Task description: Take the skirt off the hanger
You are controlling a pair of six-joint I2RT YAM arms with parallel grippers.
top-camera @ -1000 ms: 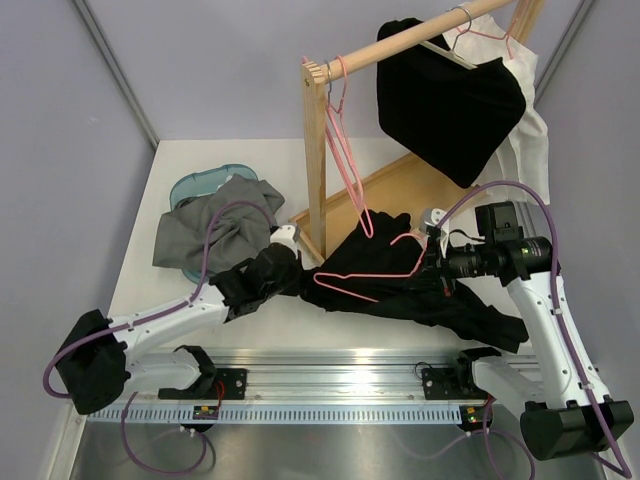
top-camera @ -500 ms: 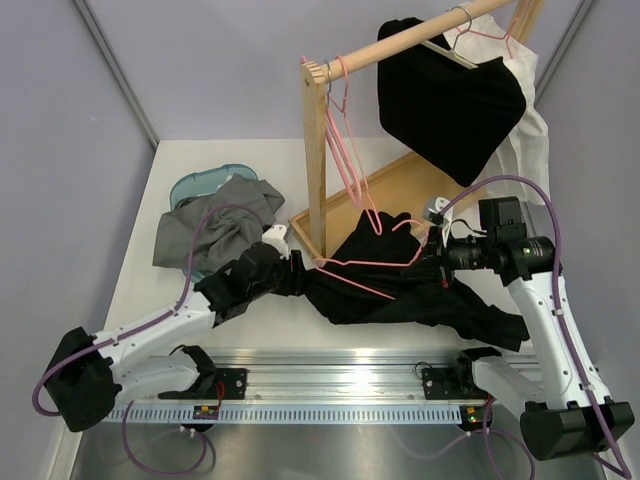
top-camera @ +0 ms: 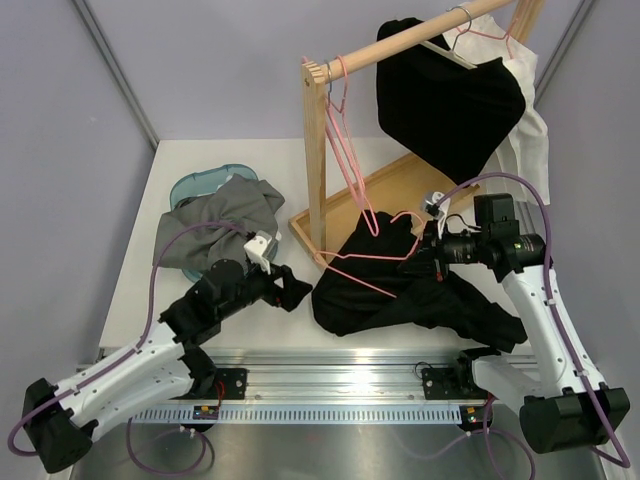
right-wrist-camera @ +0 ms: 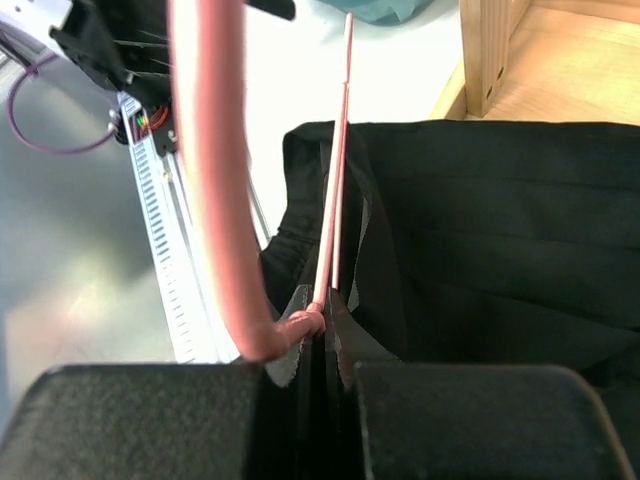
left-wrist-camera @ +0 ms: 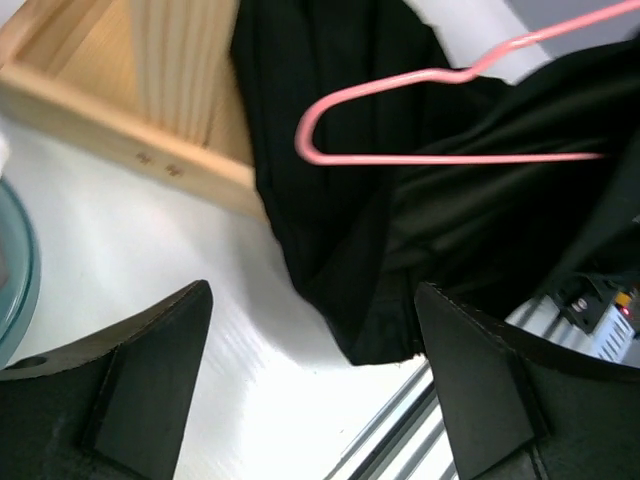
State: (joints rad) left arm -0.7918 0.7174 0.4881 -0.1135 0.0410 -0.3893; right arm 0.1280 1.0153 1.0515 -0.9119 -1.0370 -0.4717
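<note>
The black skirt [top-camera: 400,295] hangs over the white table beside the rack's foot. A pink wire hanger [top-camera: 375,252] lies tilted over its upper part, and my right gripper [top-camera: 426,243] is shut on the hanger's wire. In the right wrist view the wire [right-wrist-camera: 335,200] runs out from between the shut fingertips [right-wrist-camera: 322,330], with the skirt [right-wrist-camera: 500,250] below. My left gripper [top-camera: 290,290] stands open just left of the skirt, apart from it. From the left wrist, the skirt's hem [left-wrist-camera: 400,300] lies past the open gripper [left-wrist-camera: 315,400], and the hanger [left-wrist-camera: 420,120] hangs above.
A wooden rack [top-camera: 316,150] on a wooden base tray [top-camera: 400,185] stands behind the skirt. Its rod carries another pink hanger [top-camera: 345,140], a black garment [top-camera: 445,100] and a white one [top-camera: 530,130]. A grey cloth [top-camera: 215,225] lies over a teal bin [top-camera: 195,185].
My left gripper has opened, let go of the skirt's left edge and risen. The skirt's freed edge has sagged. The right gripper keeps the hanger.
</note>
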